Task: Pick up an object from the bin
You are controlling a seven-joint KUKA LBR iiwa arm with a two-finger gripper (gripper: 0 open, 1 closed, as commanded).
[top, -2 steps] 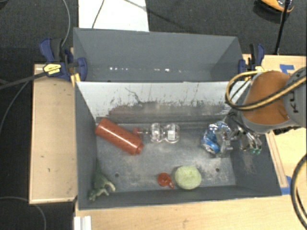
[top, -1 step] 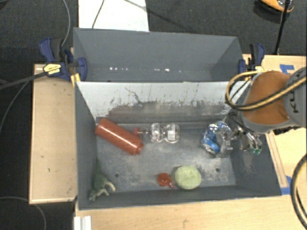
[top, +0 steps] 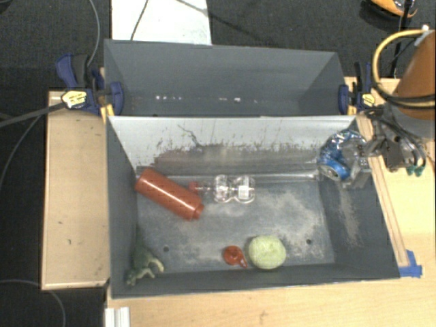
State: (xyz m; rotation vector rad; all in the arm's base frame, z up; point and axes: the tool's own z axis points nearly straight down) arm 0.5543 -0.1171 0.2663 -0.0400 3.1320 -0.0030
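wrapper [top: 336, 157], blue, crumpled, between fingers [top: 358, 162]

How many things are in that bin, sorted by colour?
Red or orange: 2, cylinder and small piece
Green: 2, ball and toy dinosaur
Clear: 1, see-through piece
Blue: 1, crumpled thing at the right wall
Total: 6

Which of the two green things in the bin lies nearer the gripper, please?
The round pale-green ball at the front middle; the dark-green toy dinosaur sits farther off in the front-left corner.
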